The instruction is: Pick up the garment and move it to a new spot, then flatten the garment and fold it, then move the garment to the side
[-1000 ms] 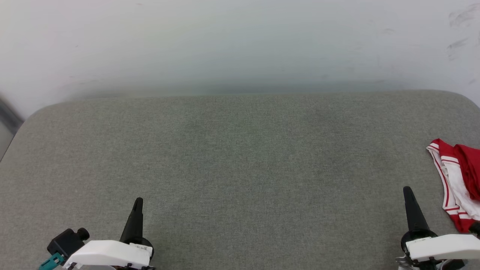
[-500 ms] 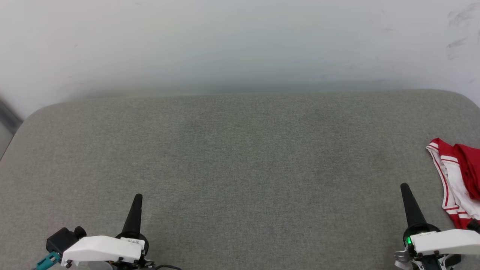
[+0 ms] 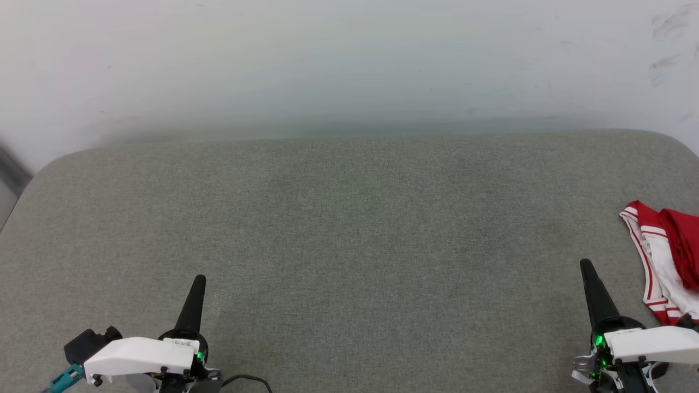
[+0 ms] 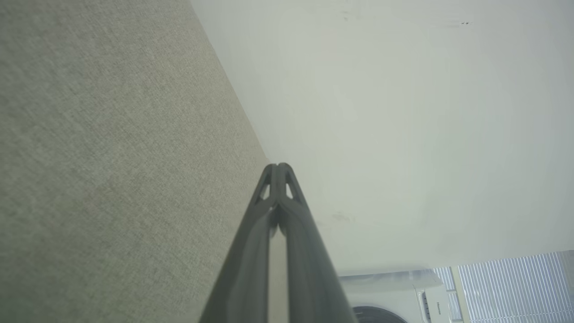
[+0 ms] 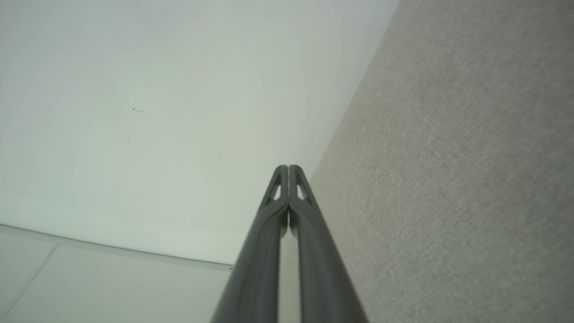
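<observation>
The garment (image 3: 663, 256), red with a white sleeve and red-and-white striped trim, lies bunched at the right edge of the head view, partly cut off by the frame. My right gripper (image 3: 586, 265) stands just left of it, apart from the cloth, fingers pressed together and holding nothing. In its own wrist view the right gripper (image 5: 288, 167) shows both tips touching. At the lower left my left gripper (image 3: 200, 278) is shut too, far from the garment. The left gripper (image 4: 278, 165) shows closed tips in its wrist view.
A grey fabric-covered table (image 3: 349, 229) with rounded far corners spreads before me, backed by a pale wall (image 3: 349, 65). A white appliance (image 4: 403, 296) and window blinds (image 4: 506, 287) appear in the left wrist view.
Both grippers shifted slightly, staying at about the same height. The garment stayed where it lay.
</observation>
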Robot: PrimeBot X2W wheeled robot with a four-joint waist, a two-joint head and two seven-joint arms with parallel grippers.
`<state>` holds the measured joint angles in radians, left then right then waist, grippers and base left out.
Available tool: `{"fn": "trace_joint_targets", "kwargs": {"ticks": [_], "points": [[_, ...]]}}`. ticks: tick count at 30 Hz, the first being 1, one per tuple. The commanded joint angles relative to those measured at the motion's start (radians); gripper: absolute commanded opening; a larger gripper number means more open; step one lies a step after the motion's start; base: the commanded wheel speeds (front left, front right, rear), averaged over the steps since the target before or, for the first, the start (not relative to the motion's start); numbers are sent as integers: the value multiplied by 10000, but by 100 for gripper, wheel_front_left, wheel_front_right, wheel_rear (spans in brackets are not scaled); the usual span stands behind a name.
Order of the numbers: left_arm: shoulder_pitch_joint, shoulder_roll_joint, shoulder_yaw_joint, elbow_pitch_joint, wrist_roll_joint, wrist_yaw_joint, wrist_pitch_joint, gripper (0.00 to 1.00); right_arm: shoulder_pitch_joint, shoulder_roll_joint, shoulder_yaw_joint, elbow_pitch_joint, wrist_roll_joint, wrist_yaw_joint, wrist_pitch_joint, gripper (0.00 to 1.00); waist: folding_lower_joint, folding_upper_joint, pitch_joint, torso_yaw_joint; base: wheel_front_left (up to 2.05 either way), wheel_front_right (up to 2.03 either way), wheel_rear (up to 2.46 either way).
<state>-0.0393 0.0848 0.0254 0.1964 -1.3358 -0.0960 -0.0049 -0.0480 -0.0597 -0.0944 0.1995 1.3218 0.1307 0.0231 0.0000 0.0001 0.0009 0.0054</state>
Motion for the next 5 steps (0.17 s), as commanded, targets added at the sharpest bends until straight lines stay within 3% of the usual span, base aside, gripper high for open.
{"fn": "trace_joint_targets", "kwargs": {"ticks": [1,5], "points": [[-209,41,52,-13,-218,-43,60,0,-181,-60,-14,4,219,1,52,0,0,-1,1,-2,0,0,0],[-274,34,96,48,-571,-93,157,0,-261,-56,-19,55,565,1,136,0,0,-1,3,-7,0,0,0]]}}
